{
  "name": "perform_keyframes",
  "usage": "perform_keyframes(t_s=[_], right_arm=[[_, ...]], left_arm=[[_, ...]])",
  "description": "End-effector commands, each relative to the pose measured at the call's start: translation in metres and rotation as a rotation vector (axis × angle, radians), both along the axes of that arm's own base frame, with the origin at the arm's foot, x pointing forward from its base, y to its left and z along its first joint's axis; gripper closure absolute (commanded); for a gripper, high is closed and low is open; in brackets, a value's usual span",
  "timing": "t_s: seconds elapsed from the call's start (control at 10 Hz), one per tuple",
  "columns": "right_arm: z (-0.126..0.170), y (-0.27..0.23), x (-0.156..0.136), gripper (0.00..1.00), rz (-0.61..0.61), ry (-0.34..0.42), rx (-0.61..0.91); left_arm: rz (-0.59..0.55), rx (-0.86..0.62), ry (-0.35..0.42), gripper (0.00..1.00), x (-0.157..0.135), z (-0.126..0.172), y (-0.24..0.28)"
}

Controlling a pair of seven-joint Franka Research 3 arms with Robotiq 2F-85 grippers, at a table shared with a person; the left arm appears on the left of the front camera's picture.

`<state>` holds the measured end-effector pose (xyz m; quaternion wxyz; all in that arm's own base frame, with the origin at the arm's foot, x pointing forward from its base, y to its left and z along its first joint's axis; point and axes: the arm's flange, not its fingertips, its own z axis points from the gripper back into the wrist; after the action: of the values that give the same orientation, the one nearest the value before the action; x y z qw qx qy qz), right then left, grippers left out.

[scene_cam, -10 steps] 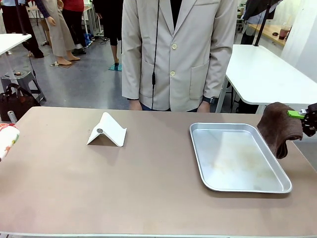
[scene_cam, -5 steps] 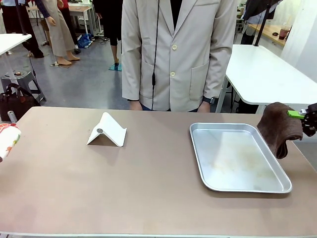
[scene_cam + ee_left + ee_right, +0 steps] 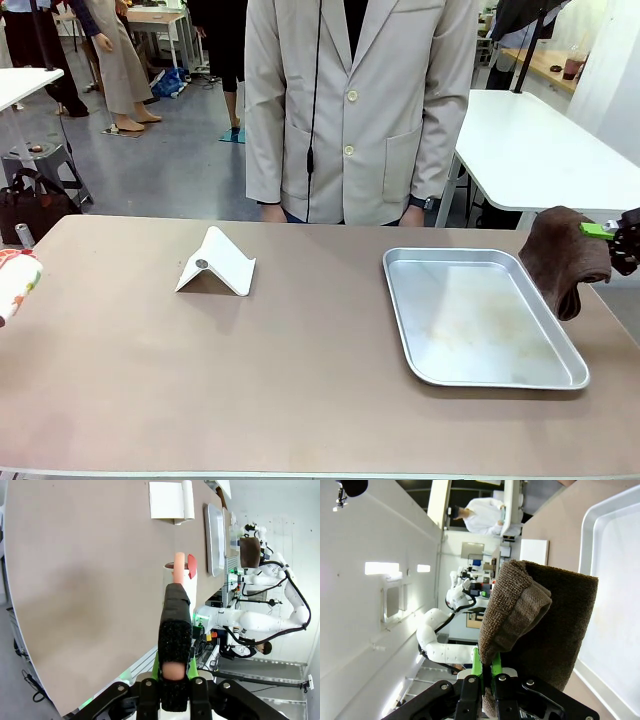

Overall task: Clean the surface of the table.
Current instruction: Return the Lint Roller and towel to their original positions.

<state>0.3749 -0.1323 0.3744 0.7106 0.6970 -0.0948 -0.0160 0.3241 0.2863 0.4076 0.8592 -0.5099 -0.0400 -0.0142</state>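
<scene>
The taupe-brown table point(image 3: 300, 370) spreads wide across the front view. At its right edge my right gripper point(image 3: 612, 236) is shut on a dark brown cloth point(image 3: 562, 258), which hangs just beside the tray's far right corner. The right wrist view shows that folded cloth point(image 3: 540, 625) pinched between the green pads point(image 3: 484, 666). At the table's left edge a white object with red and pink marks point(image 3: 15, 280) pokes into view. In the left wrist view my left gripper point(image 3: 176, 592) is shut on that white object point(image 3: 181, 577), above the tabletop point(image 3: 75, 580).
A shiny metal tray point(image 3: 480, 315) lies on the right half of the table. A white folded stand point(image 3: 215, 263) sits left of centre toward the back. A person in a beige jacket point(image 3: 360, 110) stands at the far edge. A white table point(image 3: 540, 150) stands behind on the right.
</scene>
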Motion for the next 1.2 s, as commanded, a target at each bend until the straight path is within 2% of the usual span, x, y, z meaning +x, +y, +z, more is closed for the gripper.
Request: perform_keyframes(t_s=[0.0, 0.3, 0.4, 0.5, 0.8, 1.1], right_arm=[[0.005, 0.000, 0.000, 0.93, -0.001, 0.005, 0.002], [0.005, 0.000, 0.000, 0.93, -0.001, 0.005, 0.002], [0.000, 0.000, 0.000, 0.93, 0.000, 0.000, 0.000], [0.011, 0.012, -0.002, 0.93, -0.013, -0.002, -0.023], [0.047, 0.078, 0.013, 0.93, 0.061, -0.052, -0.062], [0.065, 0.159, 0.030, 0.93, 0.026, -0.003, -0.102]], left_arm=[[0.002, -0.001, 0.000, 0.79, -0.002, 0.003, 0.001], [0.000, 0.000, 0.000, 0.79, 0.000, 0.000, 0.000], [-0.024, -0.049, -0.030, 0.79, 0.006, 0.009, -0.007], [-0.035, -0.034, -0.017, 0.79, 0.015, 0.020, -0.022], [-0.155, -0.010, -0.052, 0.79, 0.034, 0.065, -0.088], [-0.103, 0.093, -0.117, 0.79, 0.047, 0.102, -0.149]])
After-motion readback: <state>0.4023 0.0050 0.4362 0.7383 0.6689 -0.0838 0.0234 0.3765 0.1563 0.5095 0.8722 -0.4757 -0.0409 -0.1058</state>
